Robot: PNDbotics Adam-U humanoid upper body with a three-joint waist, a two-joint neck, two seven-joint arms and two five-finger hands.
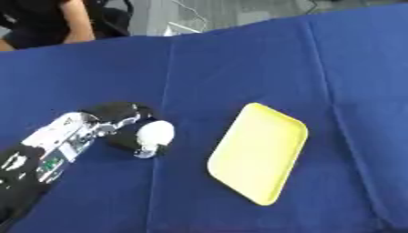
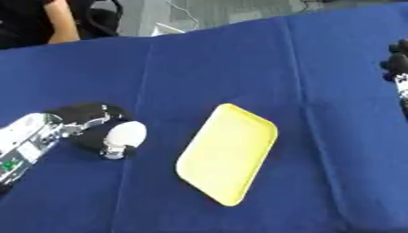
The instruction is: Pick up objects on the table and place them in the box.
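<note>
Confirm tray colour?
Yellow tray, lying on the blue cloth; clearest in the left eye view.

The left arm (image 1: 48, 152) is reaching in from the lower left, silver forearm slanting up toward the yellow tray (image 1: 259, 152), which is serving here only as the landmark. The left hand (image 1: 119, 120) is lying just left of that tray, apart from it, black fingers curling round a white rounded object (image 1: 155, 134). The right hand (image 2: 397, 63) is showing only at the right edge, well up and right of the tray, dark and partly cut off.
</note>
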